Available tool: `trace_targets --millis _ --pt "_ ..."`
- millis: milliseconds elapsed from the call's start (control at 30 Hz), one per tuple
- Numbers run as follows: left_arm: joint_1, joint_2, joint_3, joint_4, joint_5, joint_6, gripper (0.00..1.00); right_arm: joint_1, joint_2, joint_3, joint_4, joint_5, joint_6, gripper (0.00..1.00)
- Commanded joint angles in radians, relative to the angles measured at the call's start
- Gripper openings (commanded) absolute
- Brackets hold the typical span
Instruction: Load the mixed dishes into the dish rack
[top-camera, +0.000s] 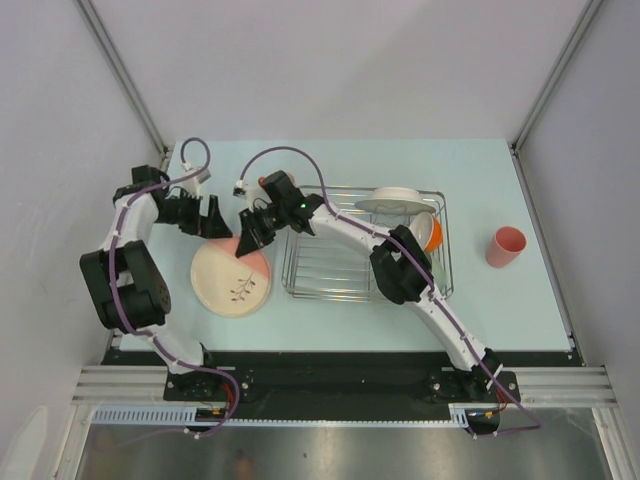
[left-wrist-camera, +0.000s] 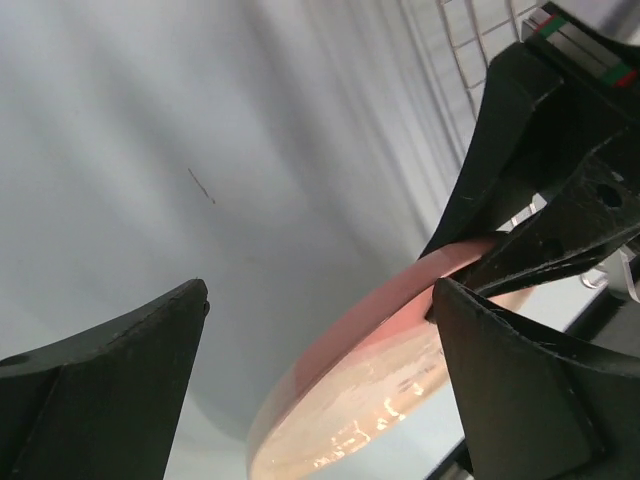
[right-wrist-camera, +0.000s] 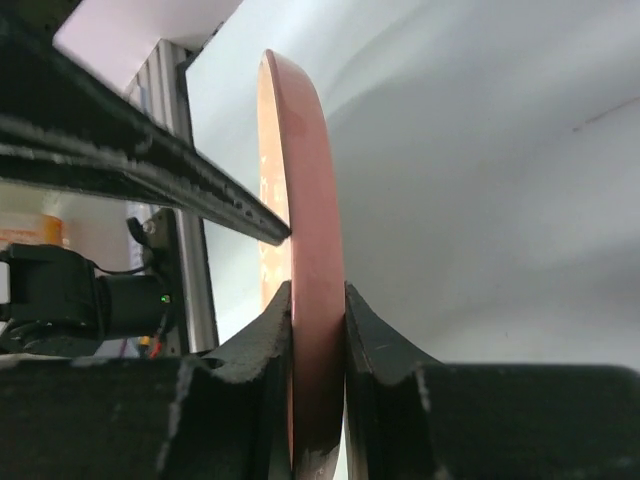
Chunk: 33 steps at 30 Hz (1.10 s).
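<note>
Pale blue-green tabletop (top-camera: 330, 165) fills the space between plain grey walls (top-camera: 350, 70), and on its left half lies the pink plate (top-camera: 232, 283) with its dark twig mark, just left of the silver wire dish rack (top-camera: 325, 265). The right gripper (top-camera: 246, 238) is clamped on the plate's far rim, one finger on each face, as its wrist view shows edge-on. The left gripper (top-camera: 208, 218) hovers just beside that rim with its jaws spread wide, holding nothing. The plate looks rigid, glazed and smooth, probably ceramic or melamine, so it is likely slippery and may chip if knocked against the wires. A rim pinch is the only practical hold, and the plate's weight hanging from one edge may make it swivel between the fingers. A white plate (top-camera: 395, 200) and an orange-and-white bowl (top-camera: 430, 232) sit in the rack's far right part. The pink tumbler (top-camera: 505, 247) stands well apart on the right.
</note>
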Motion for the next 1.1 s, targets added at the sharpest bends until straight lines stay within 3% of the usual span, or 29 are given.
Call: trace_targets --millis 0,133,333,500,667,767,933,1067 --pt "0.11 -0.06 0.081 -0.034 0.136 -0.034 1.0 0.018 -0.118 0.087 -0.113 0.092 -0.218 0.0" --pt "0.156 -0.101 0.068 -0.056 0.165 -0.036 1.0 0.02 -0.164 0.086 -0.164 0.106 -0.262 0.0" --pt "0.168 -0.154 -0.089 0.048 0.103 -0.073 1.0 0.035 -0.268 0.046 -0.259 0.129 -0.341 0.0" --pt "0.162 -0.157 -0.179 0.082 0.047 -0.07 1.0 0.061 -0.366 0.147 -0.406 0.171 -0.469 0.0" --pt "0.066 -0.195 -0.247 0.151 -0.035 -0.094 1.0 0.063 -0.533 0.054 -0.472 0.345 -0.581 0.0" --pt "-0.008 -0.188 -0.259 0.192 -0.059 -0.126 1.0 0.032 -0.624 -0.03 -0.431 0.307 -0.56 0.0" --pt "-0.031 -0.126 -0.216 0.198 -0.036 -0.166 1.0 0.015 -0.644 -0.051 -0.363 0.28 -0.522 0.0" --pt "-0.074 -0.163 -0.207 0.231 -0.069 -0.183 1.0 0.012 -0.728 -0.064 -0.4 0.458 -0.62 0.0"
